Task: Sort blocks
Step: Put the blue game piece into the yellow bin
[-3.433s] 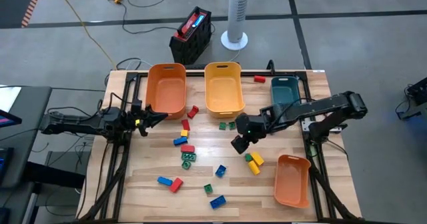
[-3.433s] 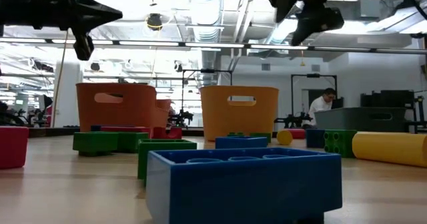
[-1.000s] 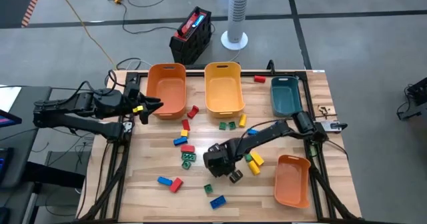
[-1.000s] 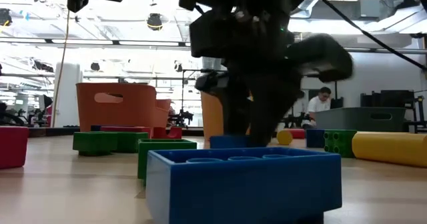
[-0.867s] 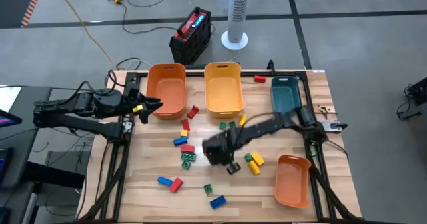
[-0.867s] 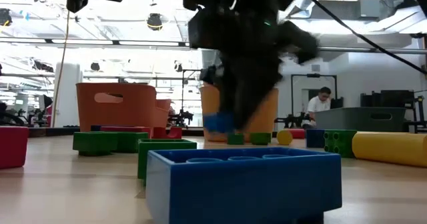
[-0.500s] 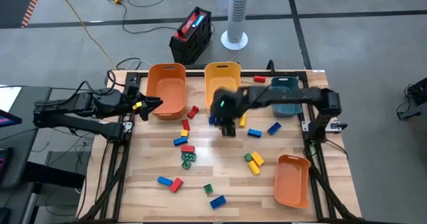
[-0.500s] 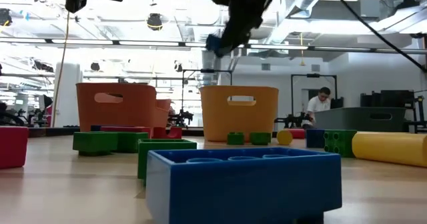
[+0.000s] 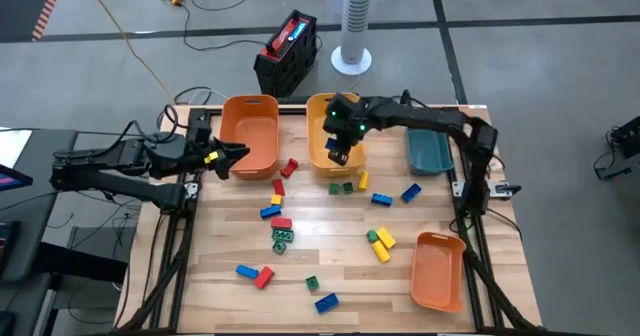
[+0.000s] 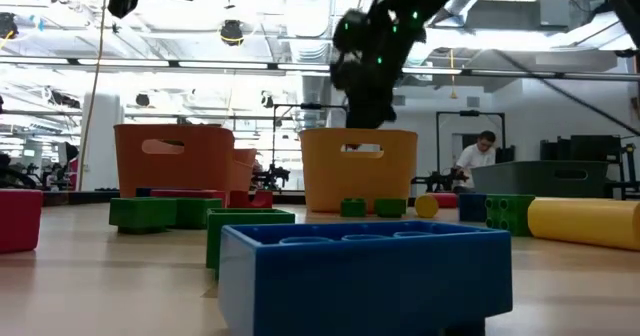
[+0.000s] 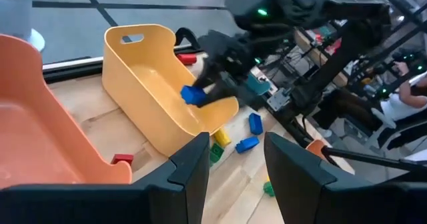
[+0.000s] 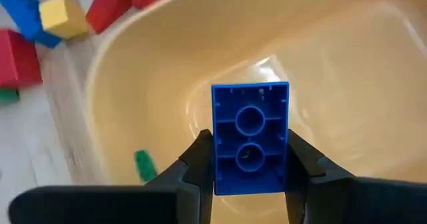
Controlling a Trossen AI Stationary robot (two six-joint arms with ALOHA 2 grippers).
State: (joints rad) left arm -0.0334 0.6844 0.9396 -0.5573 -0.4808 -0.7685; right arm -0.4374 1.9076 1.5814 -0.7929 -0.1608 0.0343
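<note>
My right gripper (image 9: 338, 154) hangs over the near end of the yellow bin (image 9: 334, 131), shut on a blue block (image 12: 250, 137), which the left wrist view also shows (image 11: 193, 95) above the bin's rim. Other blocks lie loose on the table: red (image 9: 288, 166), green (image 9: 283, 238), yellow (image 9: 381, 244), blue (image 9: 326, 302). My left gripper (image 9: 225, 156) waits open at the table's left edge beside the orange bin (image 9: 250, 131), holding nothing. My right gripper pinches the blue block's two long sides (image 12: 217, 151) between its two fingers (image 12: 301, 161). The fingers slant steeply down from above. The block's hollow underside faces the wrist camera. It hangs clear above the inside of the yellow bin (image 12: 333, 84).
A teal bin (image 9: 428, 144) stands at the far right and a second orange bin (image 9: 438, 269) at the near right. A red block (image 9: 388, 119) lies between the yellow and teal bins. Two blue blocks (image 9: 410, 192) lie right of centre. Bare wood shows at the near left.
My right gripper has risen from the middle of the table with the blue block, swung toward the far edge and rolled its wrist. It now stands over the yellow bin. The block has come up clear of the table in its hold.
</note>
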